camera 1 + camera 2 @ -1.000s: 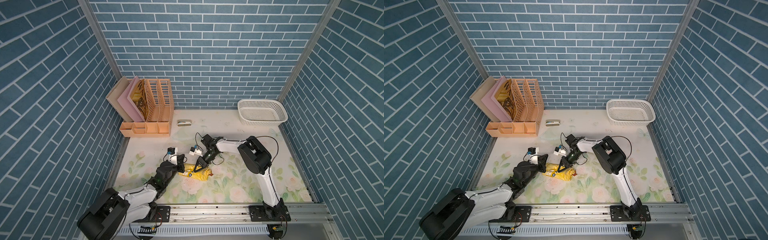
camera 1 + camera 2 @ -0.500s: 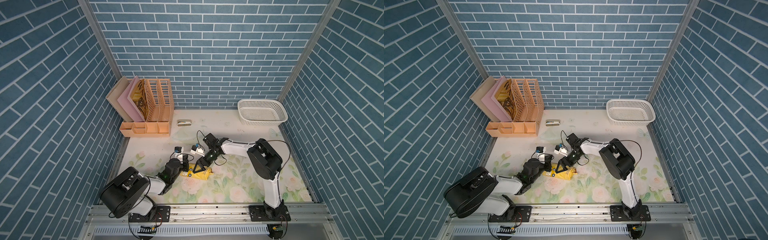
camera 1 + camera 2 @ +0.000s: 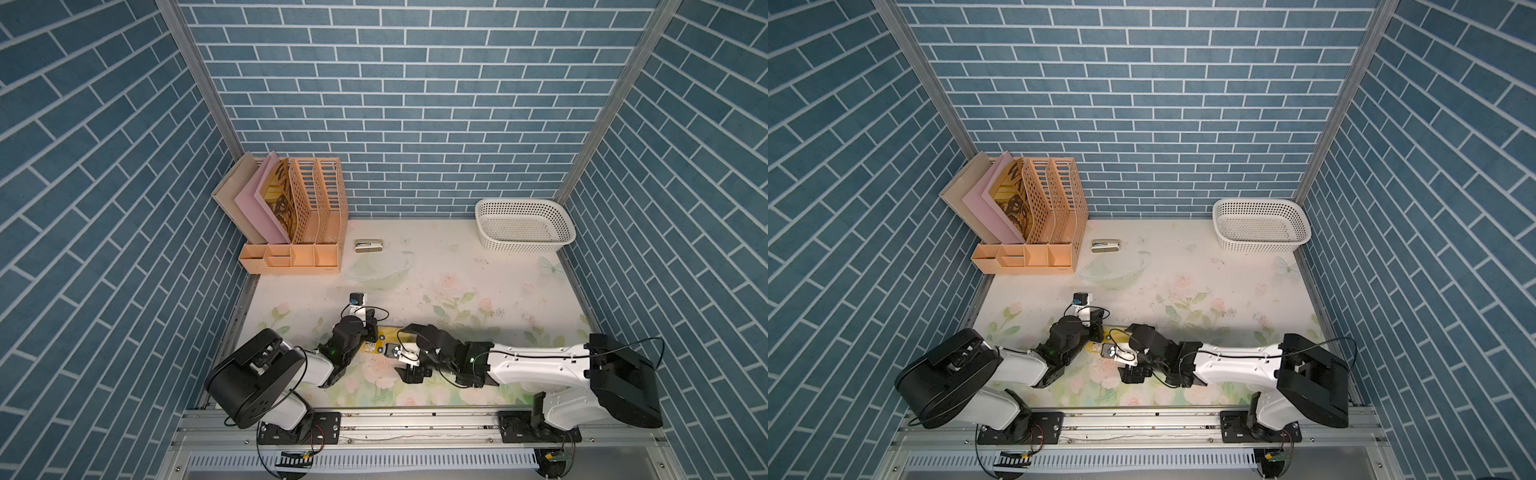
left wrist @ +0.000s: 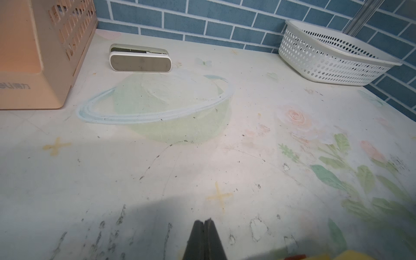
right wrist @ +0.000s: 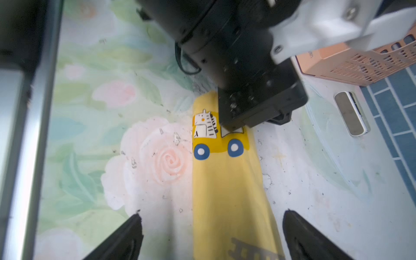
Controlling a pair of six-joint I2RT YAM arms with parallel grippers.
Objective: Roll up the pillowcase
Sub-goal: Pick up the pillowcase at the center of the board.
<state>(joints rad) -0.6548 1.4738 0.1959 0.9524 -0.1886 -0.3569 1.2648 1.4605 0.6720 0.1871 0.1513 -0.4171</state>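
Straddles the rolled pillowcase (image 5: 225, 180), lower centre, with right gripper (image 5: 211, 217) spread wide, clear of both long edges. Sets left gripper (image 4: 204, 222), pinched shut, over its far end; bare mat (image 5: 315, 180) alongside.

**The pillowcase** (image 5: 227, 184): thin, bright yellow cloth gathered into a long, narrow, slightly flattened roll, lying flat on the floral table covering (image 5: 157, 162) near the table's front edge. Its upper face carries a printed yellow car with blue wheels and a white, black-striped animal aboard. Part of a grey ladder-like motif shows at one end. In both top views the pillowcase (image 3: 374, 349) (image 3: 1096, 347) shows only as small yellow patches between the two arms.
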